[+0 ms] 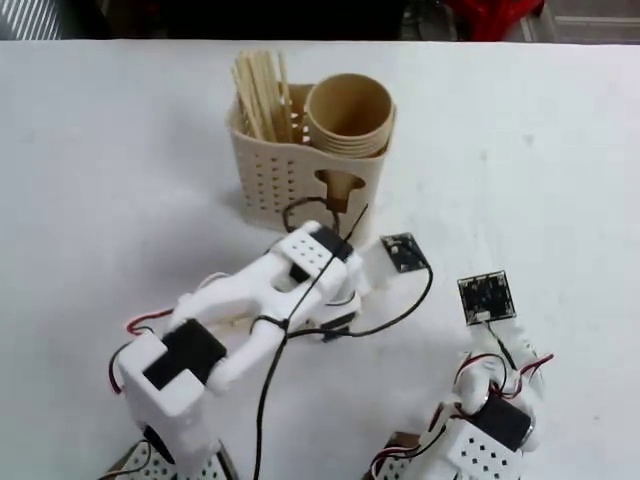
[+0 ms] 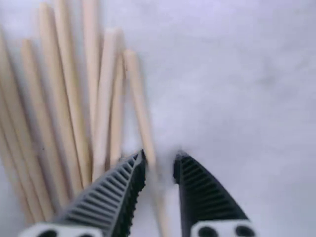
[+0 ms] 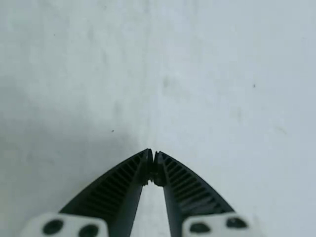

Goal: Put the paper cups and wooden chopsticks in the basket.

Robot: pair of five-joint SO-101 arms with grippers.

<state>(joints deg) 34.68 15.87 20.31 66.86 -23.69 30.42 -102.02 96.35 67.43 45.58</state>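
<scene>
The cream perforated basket (image 1: 290, 185) stands at the table's middle back. It holds a stack of paper cups (image 1: 350, 115) and a bunch of upright wooden chopsticks (image 1: 258, 95). Several loose chopsticks (image 2: 64, 98) lie side by side on the white table under my left arm (image 1: 300, 270). My left gripper (image 2: 159, 160) is open, low over the table, and one chopstick (image 2: 138, 94) at the edge of the bundle runs between its fingers. My right gripper (image 3: 152, 154) is shut with nothing in it, over bare table at the front right.
The right arm (image 1: 490, 400) sits folded near the front edge. Black and red cables (image 1: 400, 310) loop between the two arms. White table (image 1: 110, 180) spreads to both sides of the basket.
</scene>
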